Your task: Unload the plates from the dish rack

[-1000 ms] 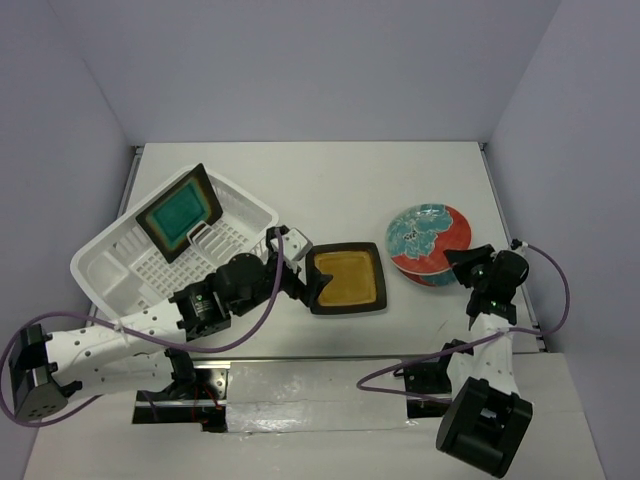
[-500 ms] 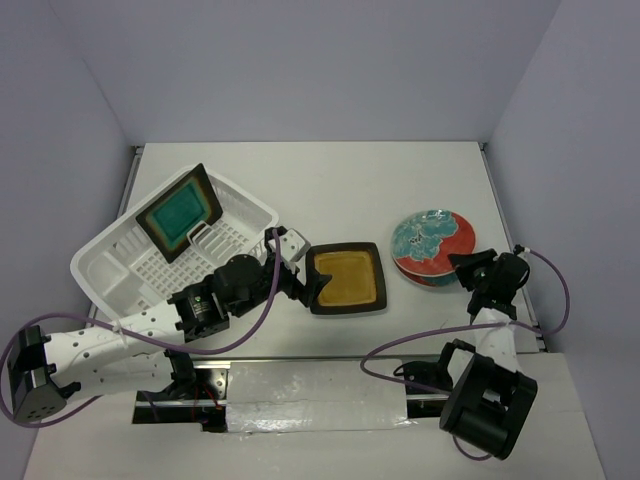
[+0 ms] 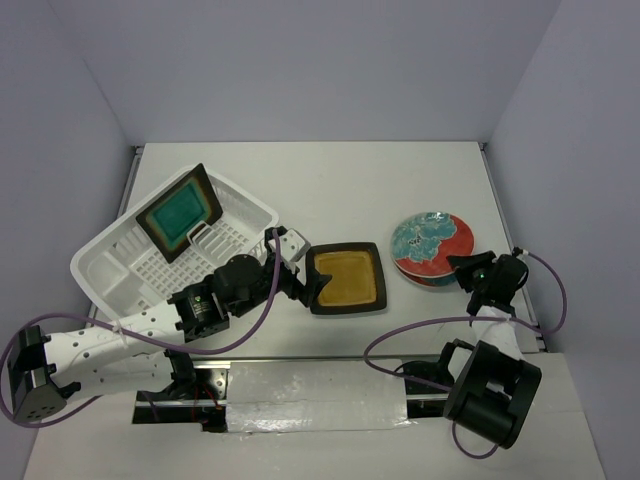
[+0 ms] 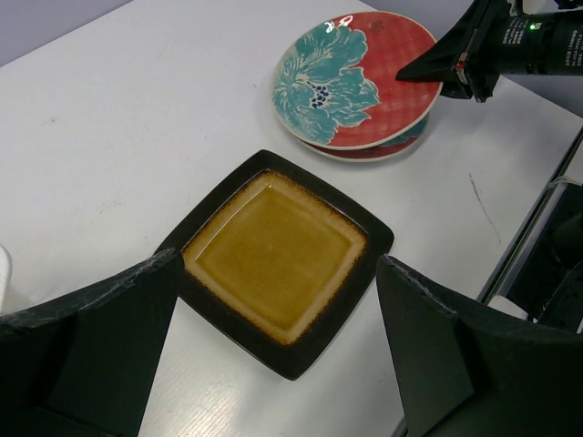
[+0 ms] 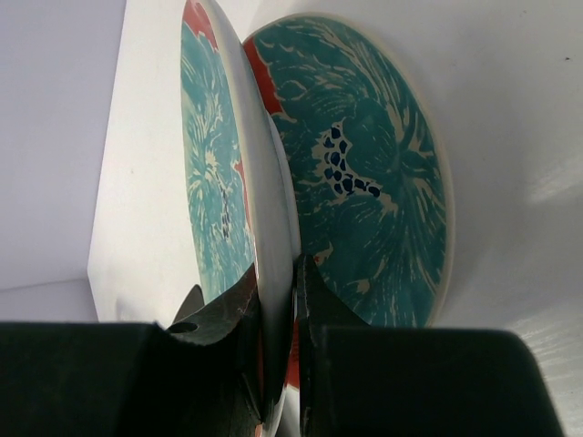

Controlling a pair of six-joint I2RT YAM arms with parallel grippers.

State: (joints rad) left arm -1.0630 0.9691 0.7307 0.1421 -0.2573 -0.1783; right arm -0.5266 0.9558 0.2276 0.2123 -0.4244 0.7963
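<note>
The table (image 3: 330,180) is white, and the walls (image 3: 300,60) around it are pale purple.

From above, the big white dish rack (image 3: 120,262) sits on the left side of the table. One plate is in it: the teal square plate (image 3: 180,212), which stands up on its edge near the back of the rack. The yellow square plate (image 3: 347,278) lies flat on the table, just right of the rack. The left claw (image 3: 303,287) is at that plate's left edge. On the right side of the table, the top red plate (image 3: 432,240) sits on the bottom red plate (image 3: 425,274). The right claw (image 3: 468,268) is at their near right edge.

The left wrist camera looks down on the yellow square plate (image 4: 273,258). The left claw (image 4: 278,269) is spread wide and holds nothing. Its two fingers (image 4: 100,346) are one on each side of the plate. The two red plates are farther off, with the right claw (image 4: 435,66) at their rim.

In the right wrist camera, the right claw (image 5: 276,300) is pinched tight on the rim of the top red plate (image 5: 214,182). That plate tips up off the bottom red plate (image 5: 373,191) on the claw's side.
</note>
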